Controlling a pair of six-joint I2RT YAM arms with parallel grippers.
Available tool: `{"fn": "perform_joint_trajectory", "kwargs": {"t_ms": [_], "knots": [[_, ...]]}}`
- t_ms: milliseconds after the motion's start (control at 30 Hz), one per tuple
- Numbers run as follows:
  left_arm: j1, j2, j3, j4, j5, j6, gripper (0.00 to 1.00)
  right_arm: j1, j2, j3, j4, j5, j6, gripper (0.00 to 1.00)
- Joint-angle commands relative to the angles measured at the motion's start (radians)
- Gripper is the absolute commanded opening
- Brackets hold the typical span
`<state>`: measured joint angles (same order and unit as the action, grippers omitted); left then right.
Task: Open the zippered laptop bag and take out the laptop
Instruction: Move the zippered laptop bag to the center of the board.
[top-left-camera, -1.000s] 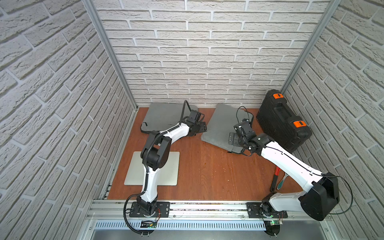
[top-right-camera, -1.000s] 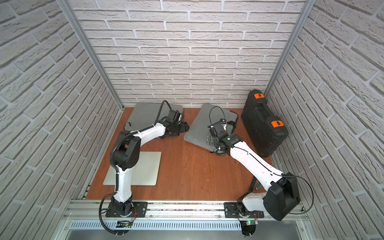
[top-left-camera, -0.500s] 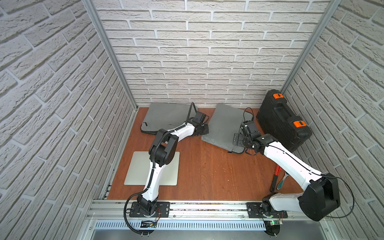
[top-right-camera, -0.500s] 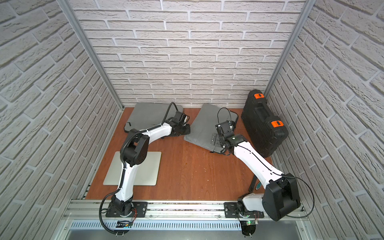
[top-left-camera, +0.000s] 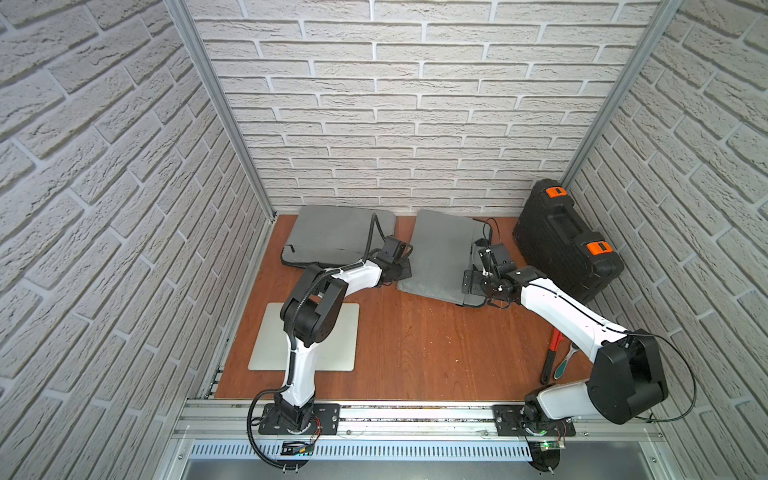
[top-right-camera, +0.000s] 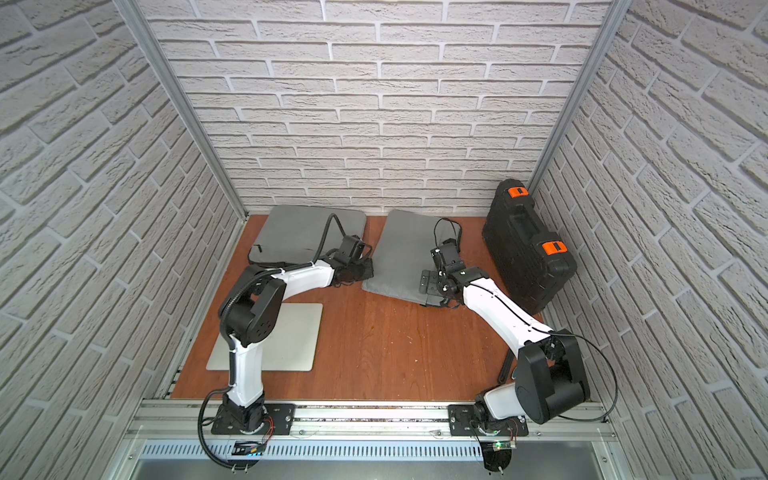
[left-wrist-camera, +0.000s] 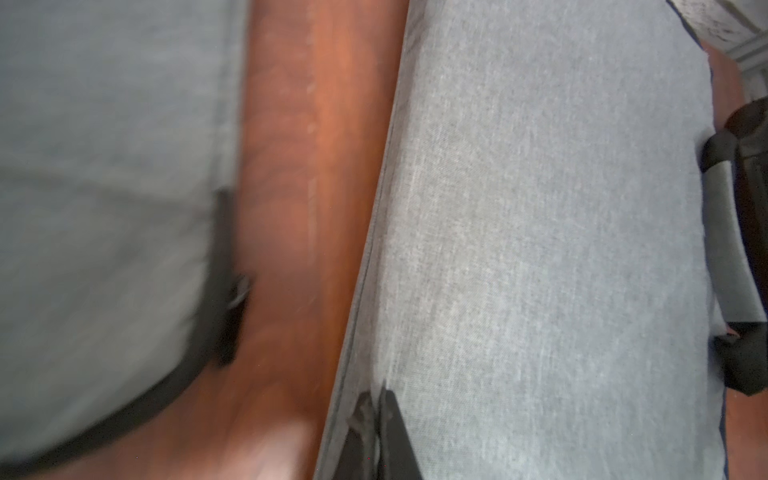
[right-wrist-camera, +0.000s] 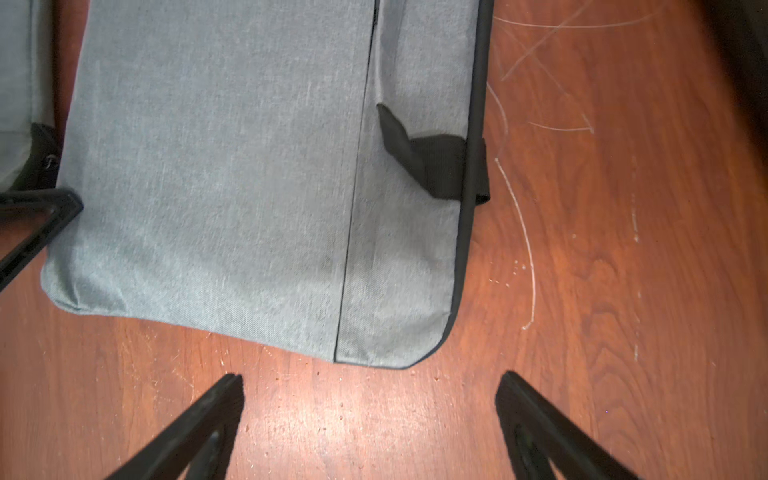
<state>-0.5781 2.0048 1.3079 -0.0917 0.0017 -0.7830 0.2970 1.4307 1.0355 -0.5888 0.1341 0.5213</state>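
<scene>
We see the laptop bag closed, contents hidden. The left claw is pressed together at its edge, and the right claw is spread over the table before its corner.

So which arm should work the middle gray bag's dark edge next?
Right, probably: the right gripper hangs open by the middle gray bag's dark-edged corner, while the left gripper is shut at its opposite edge.

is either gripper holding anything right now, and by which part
The left gripper is shut on the middle grey laptop bag, apparently pinching its side edge near a corner. The right gripper is open and holds nothing.
</scene>
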Motion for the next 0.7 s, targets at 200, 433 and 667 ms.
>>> {"fn": "perform_joint_trajectory", "kwargs": {"t_ms": [200, 433, 667], "knots": [[0.012, -0.152, -0.200, -0.054, -0.085, -0.042, 0.00, -0.004, -0.003, -0.063, 0.053, -0.188, -0.047, 0.72], [0.021, -0.224, -0.283, -0.075, -0.104, -0.053, 0.00, 0.017, -0.121, -0.172, -0.008, -0.209, -0.075, 0.44], [0.028, -0.283, -0.379, -0.011, -0.106, -0.130, 0.00, 0.077, -0.247, -0.327, 0.015, -0.208, -0.047, 0.41]]}}
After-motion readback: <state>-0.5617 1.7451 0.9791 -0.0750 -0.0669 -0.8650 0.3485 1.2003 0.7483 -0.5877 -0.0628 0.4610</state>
